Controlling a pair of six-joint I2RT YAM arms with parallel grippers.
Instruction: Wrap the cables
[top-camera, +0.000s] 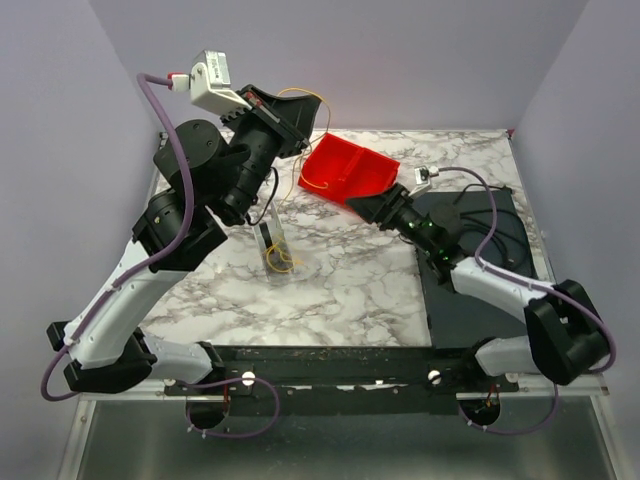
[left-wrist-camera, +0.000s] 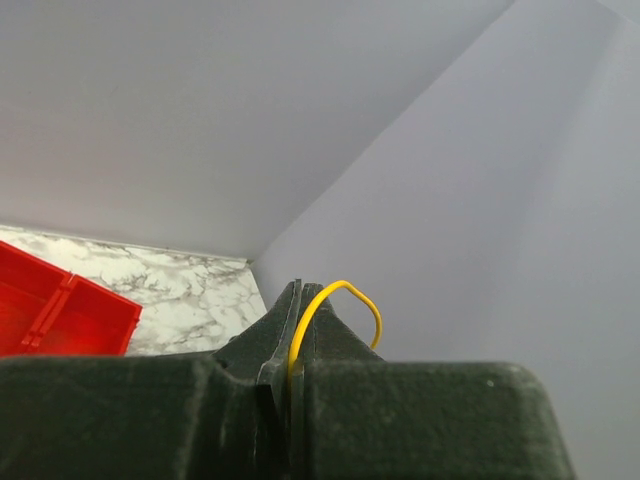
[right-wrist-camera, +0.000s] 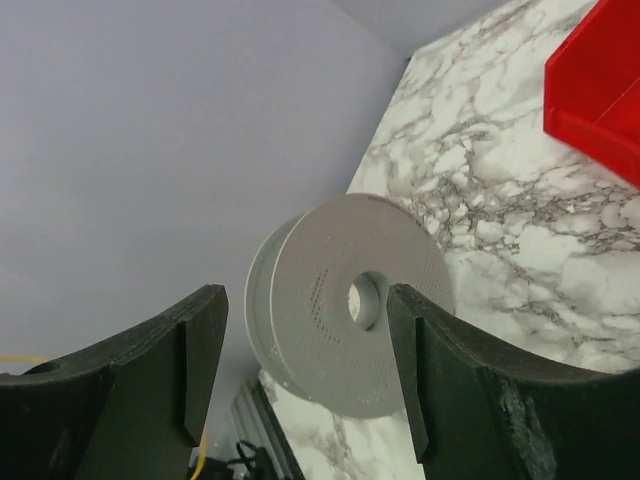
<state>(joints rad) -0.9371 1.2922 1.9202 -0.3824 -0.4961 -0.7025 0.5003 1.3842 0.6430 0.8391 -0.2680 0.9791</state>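
The left gripper (left-wrist-camera: 293, 296) has its jaws pressed tight together, and a thin yellow cable (left-wrist-camera: 345, 284) is pinched between them. A small loop of the cable sticks out past the tips and bends back down. This gripper is lifted high over the far left part of the table (top-camera: 350, 290). From there the cable hangs down to a white spool (right-wrist-camera: 330, 340). The spool stands on its edge on the table, and its round flat side with a hole in the middle faces the right gripper (right-wrist-camera: 307, 300). More of the cable lies in small loops by the spool. The right gripper's jaws stand wide apart and there is nothing between them. In the right wrist view the spool shows through the gap, but it sits farther off and the jaws do not touch it. The right gripper is well up in the air, near the middle of the table, and it points left at the spool. A red bin (top-camera: 345, 165) sits at the back of the table, lower than the right gripper. The two do not touch. The table top looks like white and gray marble. The right arm reaches in over a black mat (top-camera: 470, 300) that lies on the right side of the table.
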